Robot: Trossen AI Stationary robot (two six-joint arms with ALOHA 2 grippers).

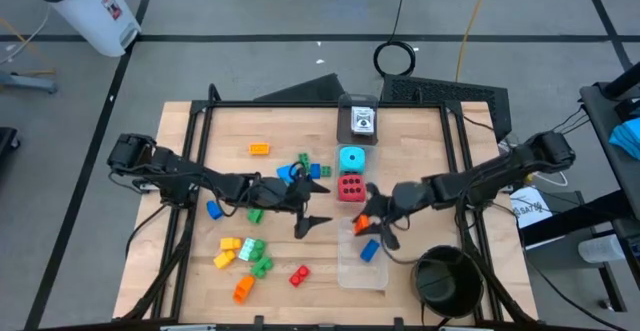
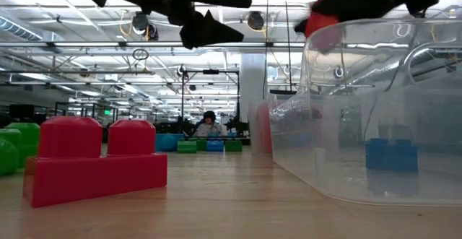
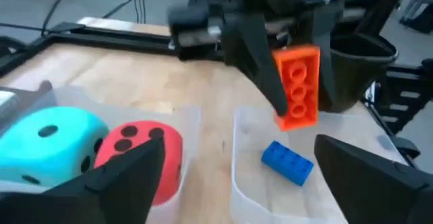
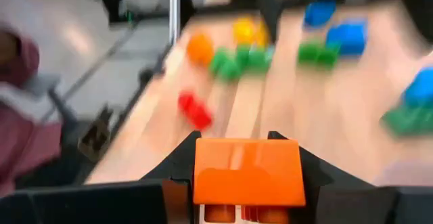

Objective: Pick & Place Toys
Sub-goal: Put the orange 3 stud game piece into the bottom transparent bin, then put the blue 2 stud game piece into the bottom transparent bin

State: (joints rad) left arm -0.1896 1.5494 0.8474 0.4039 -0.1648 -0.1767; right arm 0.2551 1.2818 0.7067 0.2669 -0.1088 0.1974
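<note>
Orange brick pinched in the right claw, up over the clear box.

Held up in the air, above the far end of the box, with one blue brick lying inside on the box floor. Left claw spread wide and empty, close beside, in the middle of the table. Cyan die and red die sitting together next to the box. Red brick, green, yellow and orange bricks scattered on the wooden table. Black bowl near the box.
</note>
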